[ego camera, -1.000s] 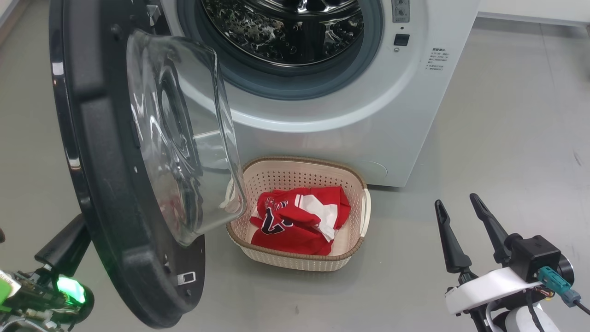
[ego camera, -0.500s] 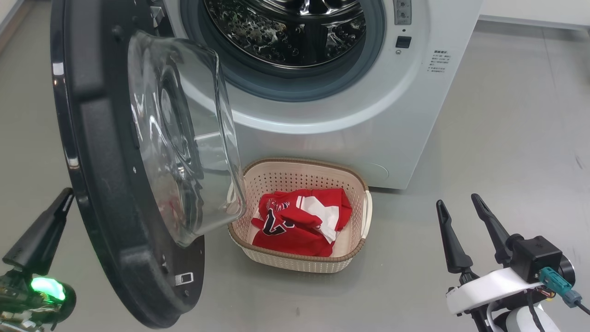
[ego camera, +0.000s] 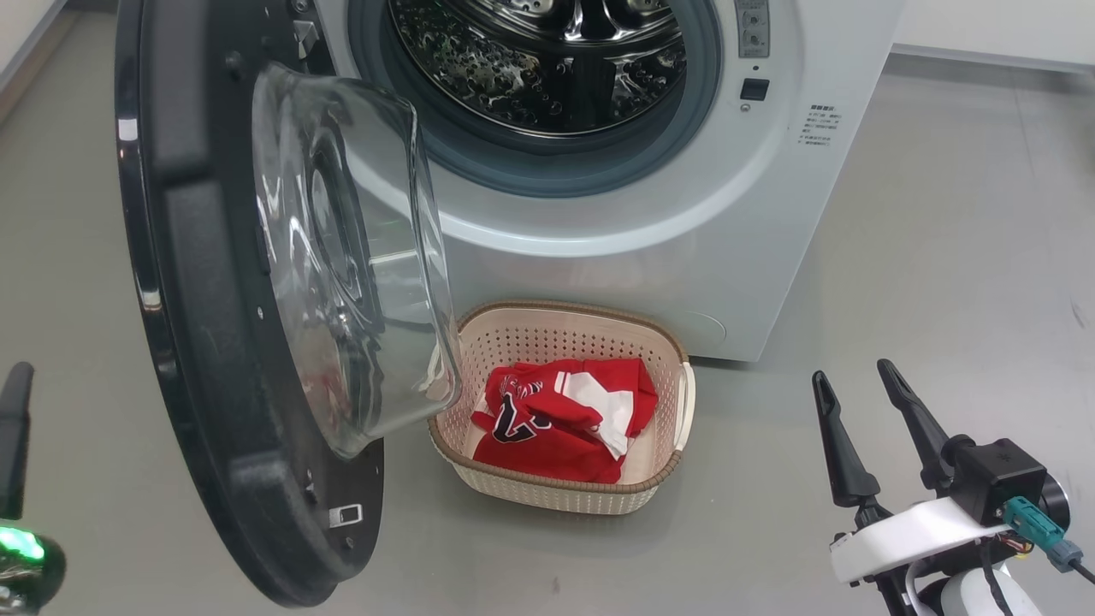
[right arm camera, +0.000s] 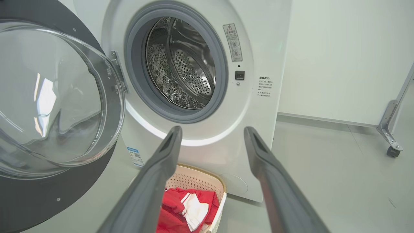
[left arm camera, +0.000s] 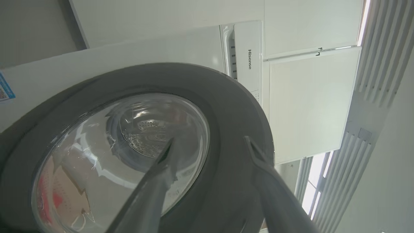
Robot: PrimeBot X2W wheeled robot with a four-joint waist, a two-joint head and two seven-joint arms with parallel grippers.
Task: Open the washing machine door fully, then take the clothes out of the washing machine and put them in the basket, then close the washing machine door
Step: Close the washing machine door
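Grey floor (ego camera: 941, 257) runs under everything. Left gripper (left arm camera: 208, 139), spread wide and empty, faces the outer side of the large glossy black round door (ego camera: 214, 342) with its bulging glass bowl (ego camera: 359, 257), open on the big white front-loading washing machine (ego camera: 599, 257). Pushed shut, the bowl may clip the cream perforated basket (ego camera: 565, 305) holding the red-and-white jersey (ego camera: 556, 428). Right gripper (ego camera: 852, 370), spread and empty, stands well apart.

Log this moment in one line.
door: open | jersey: in basket | drum: looks empty | left gripper: open, facing door | right gripper: open
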